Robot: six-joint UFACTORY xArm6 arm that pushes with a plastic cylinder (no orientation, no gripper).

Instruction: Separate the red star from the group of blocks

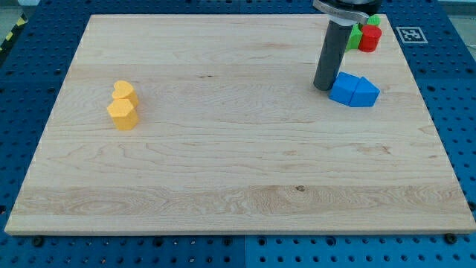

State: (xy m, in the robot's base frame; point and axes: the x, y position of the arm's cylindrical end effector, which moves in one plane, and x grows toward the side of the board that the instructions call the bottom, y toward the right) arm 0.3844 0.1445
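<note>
A red block (pixel 370 38) sits near the board's top right corner; it is a cylinder. Green blocks touch it: one (pixel 354 39) on its left, partly hidden by the rod, and one (pixel 375 20) behind it. My tip (pixel 322 88) rests on the board below and to the left of this group, right against the left side of a blue block (pixel 343 88). A second blue block (pixel 366 92), wedge-like, touches the first on its right.
A yellow heart (pixel 123 91) and another yellow block (pixel 123 114) sit touching at the view's left. The wooden board (pixel 238 171) lies on a blue perforated table. A white marker tag (pixel 410 33) lies off the board's top right corner.
</note>
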